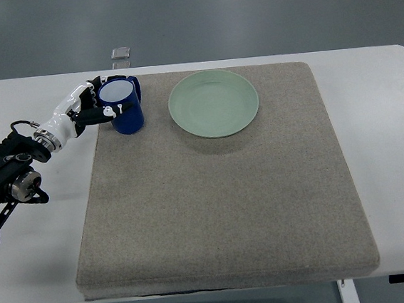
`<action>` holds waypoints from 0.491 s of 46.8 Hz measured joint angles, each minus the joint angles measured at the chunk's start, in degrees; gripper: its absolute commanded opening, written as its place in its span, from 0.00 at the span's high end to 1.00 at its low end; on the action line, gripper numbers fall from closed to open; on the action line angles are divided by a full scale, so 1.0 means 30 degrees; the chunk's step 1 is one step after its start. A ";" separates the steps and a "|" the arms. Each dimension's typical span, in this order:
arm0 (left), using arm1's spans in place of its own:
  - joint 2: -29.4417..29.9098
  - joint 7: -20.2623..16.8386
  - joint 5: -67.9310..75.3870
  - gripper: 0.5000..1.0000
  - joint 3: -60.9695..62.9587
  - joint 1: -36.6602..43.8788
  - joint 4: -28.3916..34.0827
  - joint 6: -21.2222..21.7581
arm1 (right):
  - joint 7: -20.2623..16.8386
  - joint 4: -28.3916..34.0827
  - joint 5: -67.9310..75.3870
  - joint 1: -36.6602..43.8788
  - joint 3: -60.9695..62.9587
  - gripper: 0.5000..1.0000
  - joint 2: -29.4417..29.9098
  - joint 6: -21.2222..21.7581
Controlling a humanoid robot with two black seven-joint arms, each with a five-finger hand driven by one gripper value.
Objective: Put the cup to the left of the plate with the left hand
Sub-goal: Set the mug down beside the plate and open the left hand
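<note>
One arm is reaching in from the left edge, its left hand [91, 103] wrapping black fingers around a blue cup [123, 105] — upright, pale inside. It is standing on the grey mat [220, 193], left of the green plate [214, 103] — near, not touching.

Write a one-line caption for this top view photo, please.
The left robot hand grips a blue cup on a grey mat, left of a green plate.
</note>
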 measured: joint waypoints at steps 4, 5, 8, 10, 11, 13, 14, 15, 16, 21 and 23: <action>-0.0075 -0.0001 -0.0016 1.00 0.0001 0.0000 0.0004 0.0020 | 0.0000 0.0000 0.0000 -0.0001 0.0000 0.13 0.0000 0.0001; -0.0076 -0.0001 -0.0018 1.00 0.0002 0.0000 0.0005 0.0025 | 0.0000 0.0000 0.0000 -0.0002 0.0000 0.13 0.0000 0.0001; -0.0076 -0.0001 -0.0022 1.00 0.0002 0.0000 0.0005 0.0030 | 0.0001 0.0000 0.0000 0.0003 0.0000 0.13 0.0000 0.0000; -0.0077 -0.0001 -0.0039 1.00 0.0002 0.0000 0.0005 0.0030 | 0.0000 0.0000 0.0000 -0.0002 0.0000 0.13 0.0000 0.0000; -0.0077 -0.0001 -0.0043 1.00 0.0002 0.0000 0.0005 0.0030 | 0.0000 0.0000 0.0000 0.0000 0.0000 0.13 0.0000 0.0000; -0.0096 -0.0001 -0.0050 1.00 0.0002 0.0000 0.0005 0.0032 | 0.0000 0.0000 0.0000 0.0001 0.0000 0.13 0.0000 -0.0001; -0.0102 -0.0001 -0.0050 1.00 0.0002 0.0000 0.0004 0.0030 | 0.0000 0.0000 0.0000 0.0001 0.0000 0.13 0.0000 -0.0003; -0.0106 -0.0001 -0.0050 1.00 0.0002 0.0000 0.0005 0.0030 | 0.0000 0.0000 0.0000 0.0000 0.0000 0.13 0.0000 -0.0004; -0.0107 -0.0001 -0.0050 1.00 0.0002 0.0000 0.0004 0.0030 | 0.0000 0.0000 0.0000 0.0000 0.0000 0.13 0.0000 -0.0005; -0.0107 -0.0001 -0.0050 1.00 0.0002 0.0000 0.0004 0.0030 | 0.0000 0.0000 0.0000 0.0000 0.0000 0.13 0.0000 -0.0006; -0.0107 -0.0001 -0.0050 1.00 0.0002 0.0013 0.0004 0.0032 | 0.0000 0.0000 0.0000 0.0001 0.0000 0.13 0.0000 -0.0005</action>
